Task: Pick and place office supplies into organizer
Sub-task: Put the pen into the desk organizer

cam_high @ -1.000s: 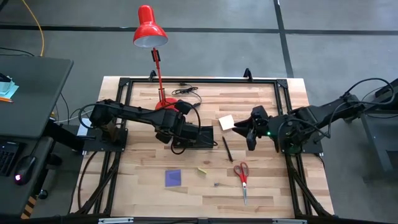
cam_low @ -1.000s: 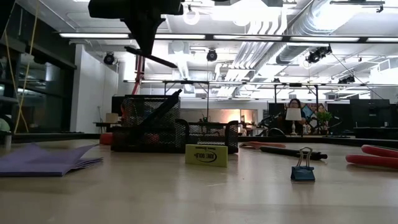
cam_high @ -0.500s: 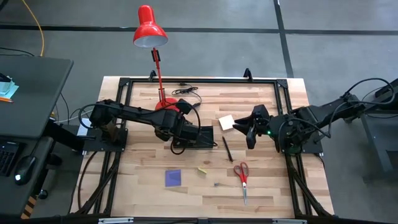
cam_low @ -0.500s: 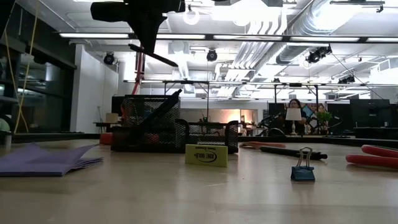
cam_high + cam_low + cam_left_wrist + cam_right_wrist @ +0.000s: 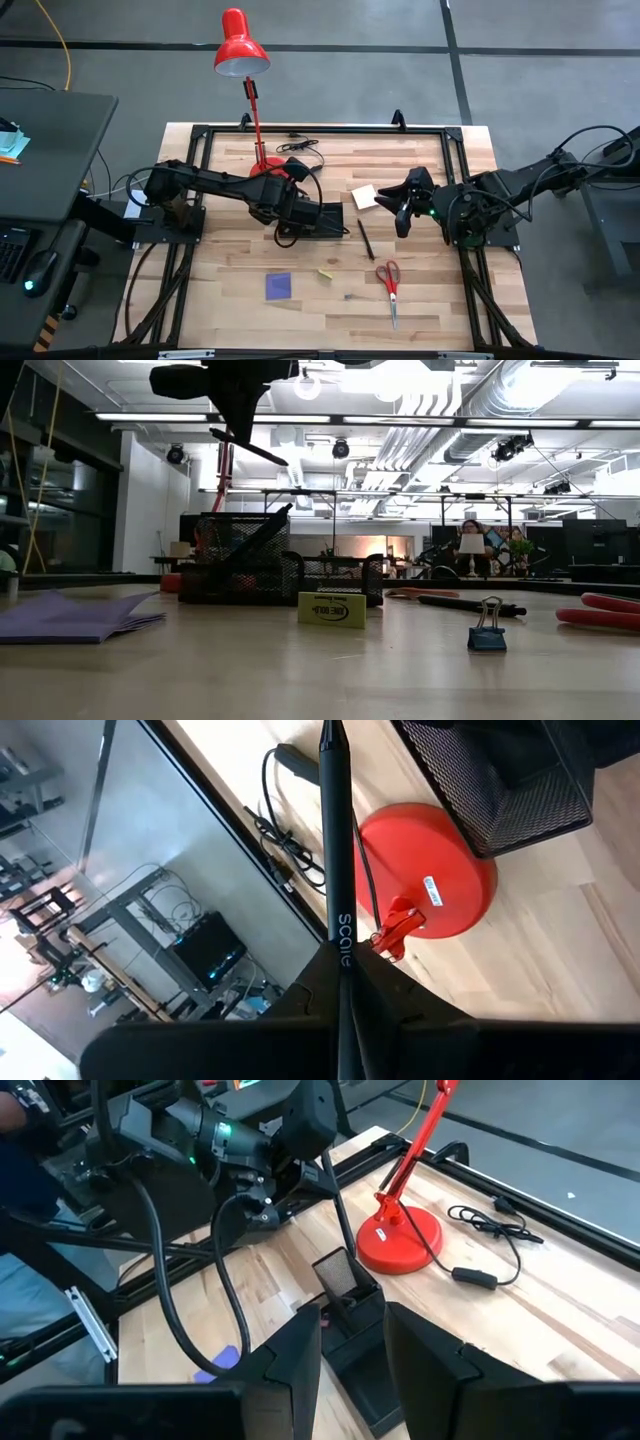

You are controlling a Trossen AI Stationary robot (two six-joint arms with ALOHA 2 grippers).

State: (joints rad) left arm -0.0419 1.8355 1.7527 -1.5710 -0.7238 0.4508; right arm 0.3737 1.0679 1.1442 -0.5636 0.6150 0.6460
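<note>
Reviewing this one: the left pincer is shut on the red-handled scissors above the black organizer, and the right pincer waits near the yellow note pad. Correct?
Not quite. The left pincer is shut on a dark pen, as the left wrist view shows. The scissors lie loose on the table in the high view. It is above the organizer, and the right pincer waits near the yellow note pad.

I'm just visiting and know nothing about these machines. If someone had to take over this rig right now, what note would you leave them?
Left gripper: shut on a dark pen, held in the air above the black mesh organizer, by the red lamp base.
Right gripper: fingers apart, nothing between them, waiting at the table's right side near the pale yellow note pad.
Done: at least one pen leans in the organizer.
Left on the table: another pen, red-handled scissors, purple note pad, a small yellow eraser, a binder clip, and the yellow pad.
</note>
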